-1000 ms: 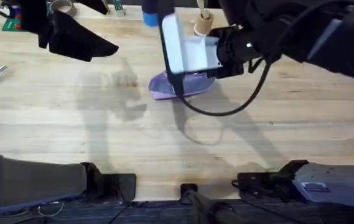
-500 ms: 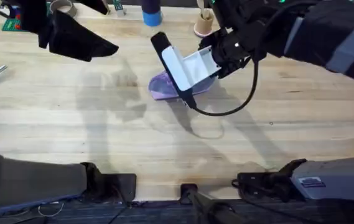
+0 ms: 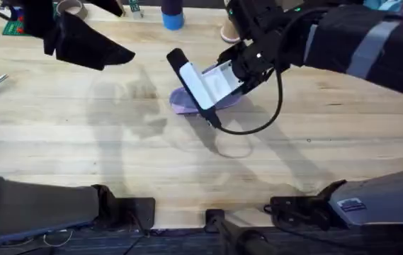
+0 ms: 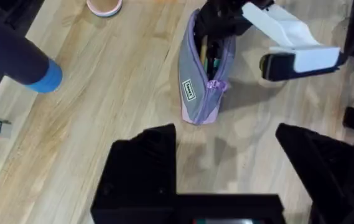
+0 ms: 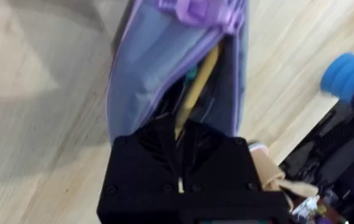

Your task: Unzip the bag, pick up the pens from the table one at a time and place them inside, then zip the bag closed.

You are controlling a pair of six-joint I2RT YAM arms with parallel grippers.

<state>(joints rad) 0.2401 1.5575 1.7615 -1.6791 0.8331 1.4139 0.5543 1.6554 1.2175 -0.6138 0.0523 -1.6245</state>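
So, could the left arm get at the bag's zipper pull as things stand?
Probably yes. The left tool hangs open with bare table between it and the bag; the zipper pull faces it, though the right tool is at the open mouth.

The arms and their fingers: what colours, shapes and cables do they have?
The right arm is black with a grey band, and its wrist carries a white block. A thin black cable loops below it. The left gripper has broad, flat matte-black fingers.
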